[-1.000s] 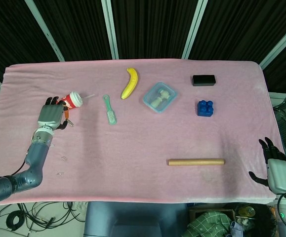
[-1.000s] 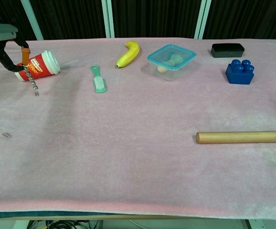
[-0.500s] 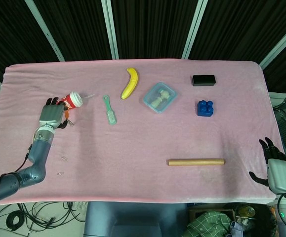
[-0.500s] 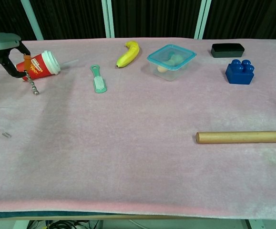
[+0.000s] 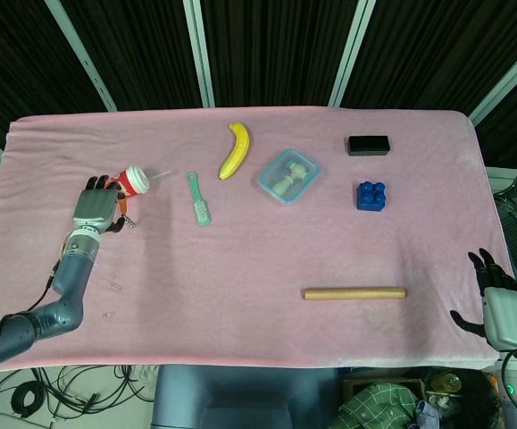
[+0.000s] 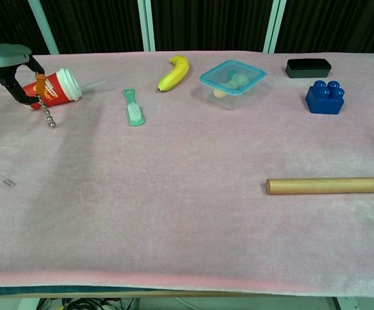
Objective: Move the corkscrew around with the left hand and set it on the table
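My left hand [image 5: 96,205] [image 6: 11,68] is at the table's far left, just in front of a red paper cup [image 5: 131,180] [image 6: 54,87] lying on its side. It pinches the orange handle of the corkscrew [image 6: 43,101] [image 5: 127,216], whose metal spiral hangs down with its tip at or just above the pink cloth. My right hand [image 5: 501,304] hangs off the table's near right corner, fingers apart, holding nothing; the chest view does not show it.
A green brush [image 5: 199,199], banana [image 5: 234,150], lidded clear box [image 5: 288,175], blue block [image 5: 371,196] and black case [image 5: 368,144] lie across the back. A wooden rod [image 5: 354,293] lies front right. Small metal clips [image 6: 9,183] sit near the left edge.
My left hand has drifted slightly right and toward the cup with the corkscrew, whose spiral tip swung a little rightward. The right hand has not moved.
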### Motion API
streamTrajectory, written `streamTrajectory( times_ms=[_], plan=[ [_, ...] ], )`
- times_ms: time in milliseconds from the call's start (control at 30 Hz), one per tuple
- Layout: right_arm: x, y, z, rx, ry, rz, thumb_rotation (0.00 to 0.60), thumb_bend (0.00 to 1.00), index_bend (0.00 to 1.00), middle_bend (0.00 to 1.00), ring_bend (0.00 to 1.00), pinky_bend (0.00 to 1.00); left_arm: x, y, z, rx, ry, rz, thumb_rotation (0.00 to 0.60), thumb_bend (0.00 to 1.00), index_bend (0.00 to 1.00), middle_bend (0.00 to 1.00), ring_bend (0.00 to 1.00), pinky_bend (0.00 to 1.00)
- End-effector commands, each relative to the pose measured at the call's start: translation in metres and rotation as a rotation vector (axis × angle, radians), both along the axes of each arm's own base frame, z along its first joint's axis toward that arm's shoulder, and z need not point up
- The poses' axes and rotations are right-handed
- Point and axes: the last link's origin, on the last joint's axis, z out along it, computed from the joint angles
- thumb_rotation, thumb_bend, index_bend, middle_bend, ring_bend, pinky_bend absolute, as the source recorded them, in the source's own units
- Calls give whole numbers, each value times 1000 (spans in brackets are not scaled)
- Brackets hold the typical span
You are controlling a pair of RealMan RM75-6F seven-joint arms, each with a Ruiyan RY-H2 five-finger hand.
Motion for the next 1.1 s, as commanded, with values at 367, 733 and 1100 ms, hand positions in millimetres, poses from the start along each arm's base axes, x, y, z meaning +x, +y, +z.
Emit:
streamTrajectory(
  times_ms=[367, 733, 1100],
  plan=[
    [0, 1, 0, -3, 2, -3, 600, 87, 0, 0, 122, 206, -12, -40, 44, 4, 9, -16, 600, 457, 582, 209, 0, 0],
    [1, 1, 0, -3, 2, -4, 600, 88, 0, 0, 122, 206, -54, -94, 62, -16, 27, -3, 600, 457, 582, 208, 0, 0],
    [1, 2, 0, -6, 3, -8, 600, 87, 0, 0, 122, 206, -77, -104, 59, -26, 17, 30, 600, 457, 582, 208, 0, 0]
  ],
)
